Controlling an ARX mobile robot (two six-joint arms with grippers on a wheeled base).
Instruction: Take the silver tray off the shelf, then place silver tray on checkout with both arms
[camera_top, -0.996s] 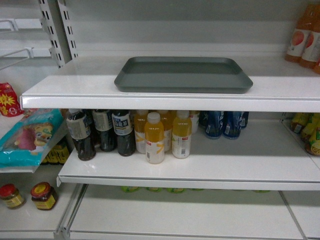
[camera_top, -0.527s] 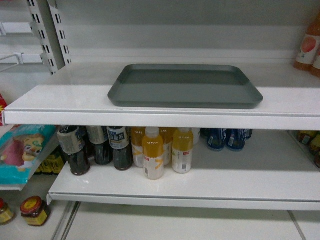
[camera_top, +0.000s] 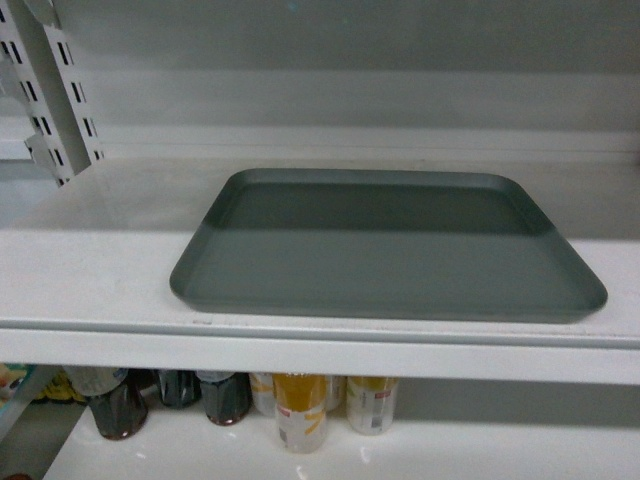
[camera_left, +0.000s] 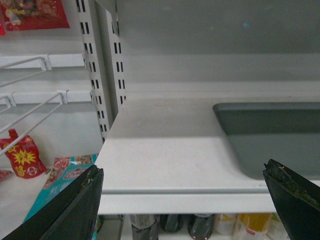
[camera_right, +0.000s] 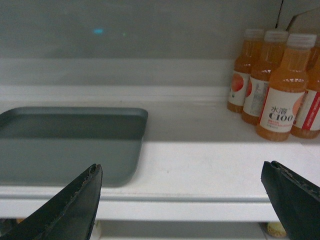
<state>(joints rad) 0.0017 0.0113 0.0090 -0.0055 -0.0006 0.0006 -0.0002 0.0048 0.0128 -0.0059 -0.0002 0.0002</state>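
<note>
The silver tray (camera_top: 385, 250) lies flat on the white shelf (camera_top: 90, 290), close to the front lip, with nothing on it. Neither gripper shows in the head view. My left gripper (camera_left: 182, 170) is open in front of the shelf (camera_left: 165, 150), left of the tray's left end (camera_left: 270, 135), with nothing between its fingers. Open too, my right gripper (camera_right: 181, 167) hangs before the shelf lip (camera_right: 200, 202), just right of the tray's right end (camera_right: 65, 145). The checkout is out of view.
Orange drink bottles (camera_right: 280, 90) stand on the shelf to the right of the tray. A slotted upright post (camera_left: 100, 70) rises at the shelf's left end, with wire hooks (camera_left: 30, 110) and snack packets (camera_left: 22, 157) beyond. Bottles (camera_top: 300, 410) stand on the lower shelf.
The head view has closed in on the upper shelf, so the tray looks larger and lower in frame. The tray itself has not shifted on the shelf.
</note>
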